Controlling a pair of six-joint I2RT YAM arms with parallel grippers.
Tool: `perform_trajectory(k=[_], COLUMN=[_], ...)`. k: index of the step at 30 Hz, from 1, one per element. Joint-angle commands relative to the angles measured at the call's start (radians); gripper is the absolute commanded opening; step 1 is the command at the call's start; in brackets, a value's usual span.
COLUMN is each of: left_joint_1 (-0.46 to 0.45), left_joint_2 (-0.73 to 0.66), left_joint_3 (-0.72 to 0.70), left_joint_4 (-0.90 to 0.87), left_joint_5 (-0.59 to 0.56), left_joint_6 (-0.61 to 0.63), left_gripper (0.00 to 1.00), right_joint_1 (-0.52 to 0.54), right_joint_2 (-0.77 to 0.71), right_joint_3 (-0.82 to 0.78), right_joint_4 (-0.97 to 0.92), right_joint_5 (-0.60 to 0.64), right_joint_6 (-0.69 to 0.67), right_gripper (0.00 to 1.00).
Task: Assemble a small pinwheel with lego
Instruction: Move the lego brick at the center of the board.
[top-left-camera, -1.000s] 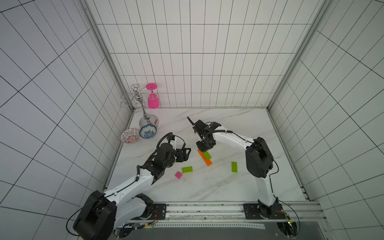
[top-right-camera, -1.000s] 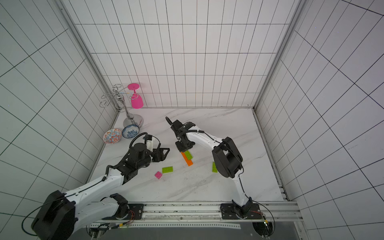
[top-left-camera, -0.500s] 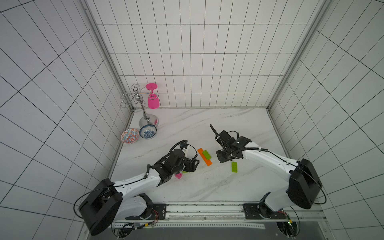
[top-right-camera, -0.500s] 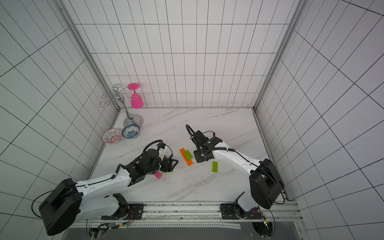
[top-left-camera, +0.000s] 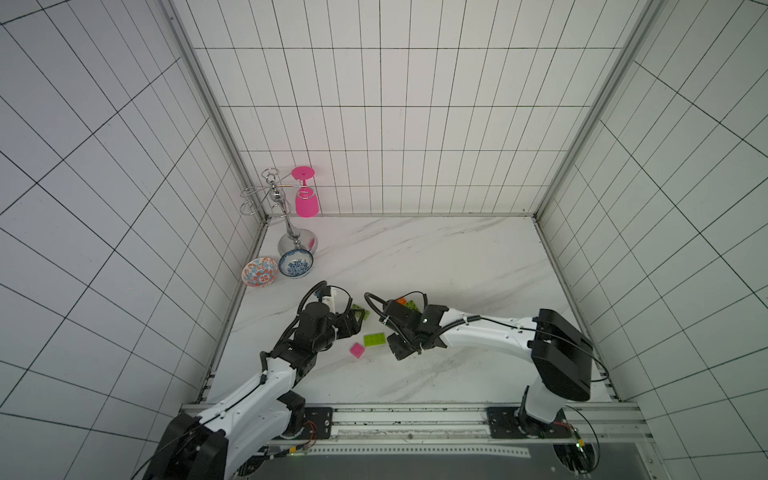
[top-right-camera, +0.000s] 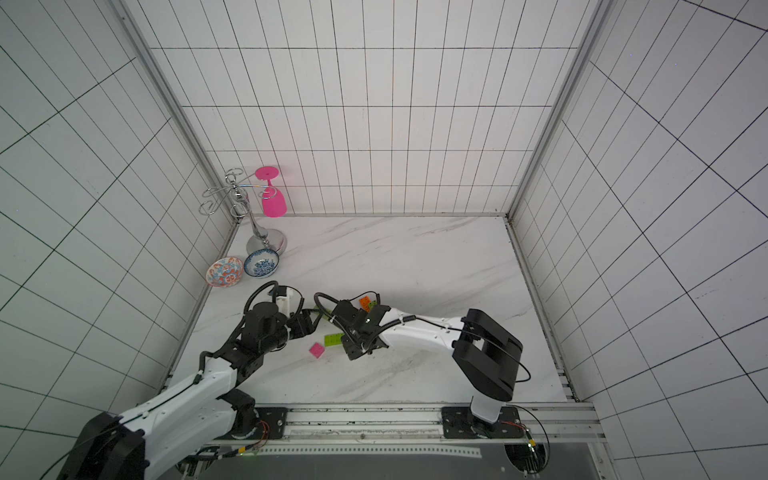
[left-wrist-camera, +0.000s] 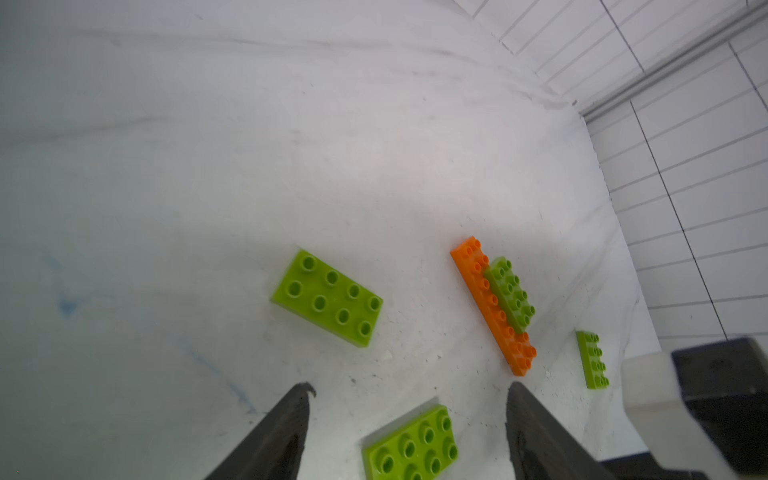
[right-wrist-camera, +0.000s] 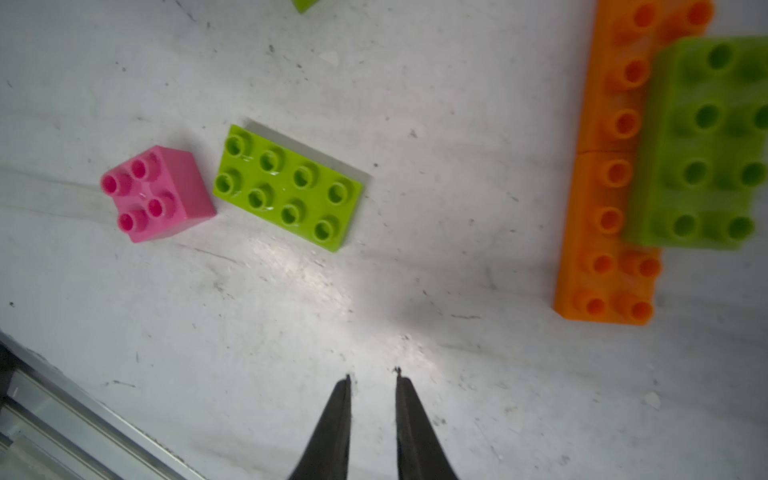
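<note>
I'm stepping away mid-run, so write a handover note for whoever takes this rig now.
Left gripper: open, empty, poised over the nearest green brick.
Right gripper: jaws barely apart, empty.
Done: orange bar laid out, stacked green brick sitting on it, off-centre.
Loose: pink brick, second green brick, third green brick, fourth green brick.
To do: build the green cross on the bar, with the pink brick at its centre.

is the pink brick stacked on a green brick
No, the pink brick sits on the table beside a loose lime-green brick, not on it.
</note>
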Motion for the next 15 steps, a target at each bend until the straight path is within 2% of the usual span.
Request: perform_trajectory(k=[1, 8, 15], left_joint_1=[0.117, 0.13, 0.13], left_joint_2=[-0.045, -0.055, -0.045], left_joint_3=[-0.018, 0.01, 0.039], left_joint_4=[-0.024, -0.082, -0.137], left_joint_5=[0.091, 0.043, -0.027], left_joint_6=[-0.011, 0.003, 0.039], left_gripper=[0.76, 0.76, 0.76], right_joint_1=[0.018, 0.015, 0.013], right_joint_2=[0.054, 0.176, 0.204], right_joint_3=[0.143, 0.251, 0.227], right_joint_4=[0.018, 0.028, 0.022], right_joint_5=[-0.018, -0.084, -0.173], right_joint_6=[0.055, 0.055, 0.072], right_gripper=[0.22, 0.21, 0.19])
